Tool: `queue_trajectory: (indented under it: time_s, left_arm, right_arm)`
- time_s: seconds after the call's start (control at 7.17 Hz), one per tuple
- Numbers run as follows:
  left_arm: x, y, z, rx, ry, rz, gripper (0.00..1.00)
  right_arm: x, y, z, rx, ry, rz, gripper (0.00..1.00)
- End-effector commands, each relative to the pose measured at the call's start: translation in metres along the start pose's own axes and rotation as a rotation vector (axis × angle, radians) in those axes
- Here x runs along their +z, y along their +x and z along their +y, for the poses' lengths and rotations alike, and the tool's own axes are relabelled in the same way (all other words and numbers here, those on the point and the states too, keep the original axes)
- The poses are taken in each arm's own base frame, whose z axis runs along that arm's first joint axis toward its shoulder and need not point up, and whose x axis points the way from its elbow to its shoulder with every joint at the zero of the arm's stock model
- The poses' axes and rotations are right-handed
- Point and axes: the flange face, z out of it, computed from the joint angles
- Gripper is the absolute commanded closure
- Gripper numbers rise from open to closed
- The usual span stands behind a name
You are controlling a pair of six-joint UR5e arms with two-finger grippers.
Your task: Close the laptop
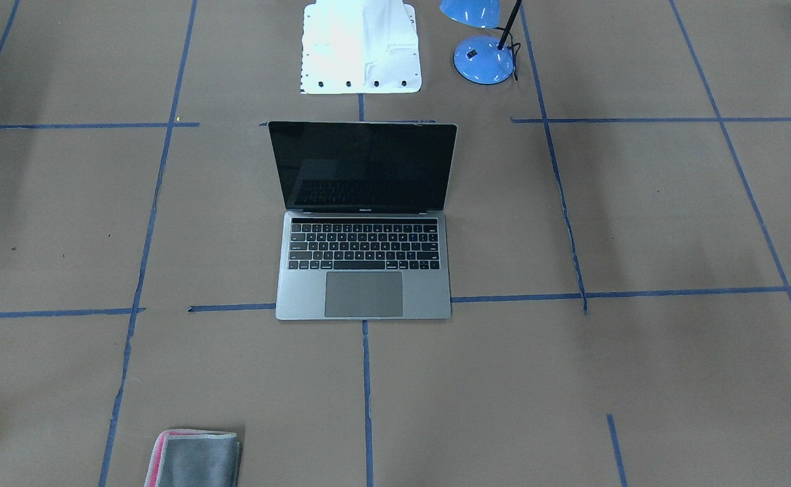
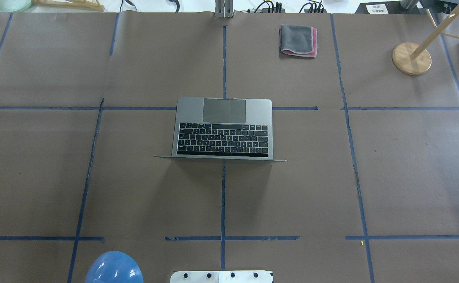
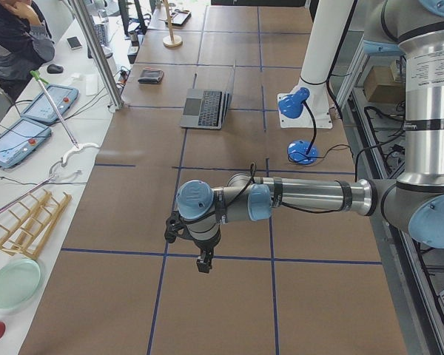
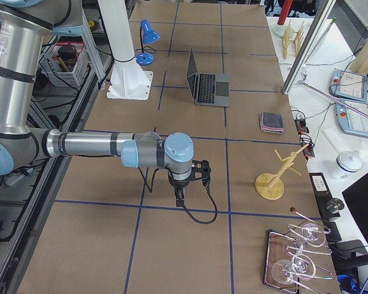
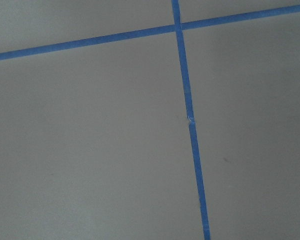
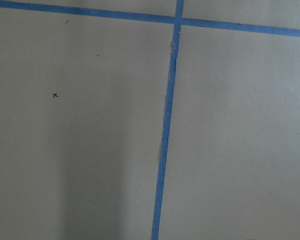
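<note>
The laptop (image 1: pixel 363 223) stands open in the middle of the table, its black screen upright and its keyboard and trackpad bare; it also shows in the overhead view (image 2: pixel 223 129) and in both side views (image 3: pixel 207 107) (image 4: pixel 208 86). My left gripper (image 3: pixel 203 262) hangs over the table far from the laptop, toward the table's left end. My right gripper (image 4: pixel 180 199) hangs over the table toward the right end, also far from it. I cannot tell whether either is open or shut. Both wrist views show only brown paper and blue tape.
A folded grey cloth with a pink edge (image 2: pixel 298 40) lies in front of the laptop. A blue desk lamp (image 1: pixel 483 57) and the white robot base (image 1: pixel 360 47) stand behind the lid. A wooden stand (image 2: pixel 412 58) is at the far right.
</note>
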Motion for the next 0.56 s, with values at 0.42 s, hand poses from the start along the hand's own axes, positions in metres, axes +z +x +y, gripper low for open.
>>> queue_trajectory:
  time_s: [0.42]
  left_arm:
    - [0.000, 0.046, -0.031, 0.111, 0.004, -0.011, 0.00]
  right_arm:
    - [-0.010, -0.016, -0.009, -0.087, 0.093, -0.056, 0.00]
